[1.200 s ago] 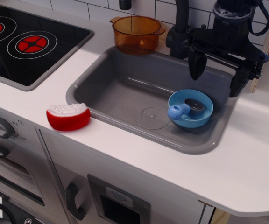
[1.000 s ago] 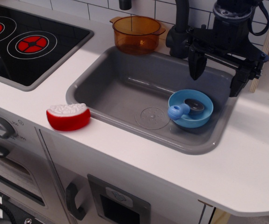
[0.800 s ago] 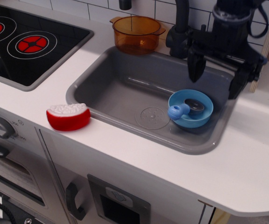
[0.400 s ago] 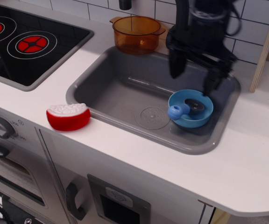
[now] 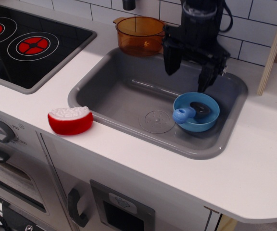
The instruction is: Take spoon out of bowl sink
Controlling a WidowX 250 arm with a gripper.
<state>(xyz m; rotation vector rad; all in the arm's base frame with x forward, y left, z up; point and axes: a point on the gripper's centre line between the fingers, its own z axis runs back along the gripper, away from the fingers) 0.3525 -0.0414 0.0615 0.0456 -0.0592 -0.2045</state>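
The light-blue bowl sits in the right part of the grey sink. The spoon lies in it, its dark grey scoop inside the bowl and its chunky light-blue handle sticking out over the bowl's left rim. My black gripper hangs open and empty over the back of the sink, just above and behind the bowl, its two fingers spread wide apart. It touches neither the spoon nor the bowl.
An orange translucent pot stands on the counter behind the sink. A black stovetop lies at the left. A red-and-white toy food piece sits on the white counter left of the sink's front edge.
My gripper has moved left from over the sink's right rim to over the back of the sink, closer to the bowl. The bowl and spoon have not moved.
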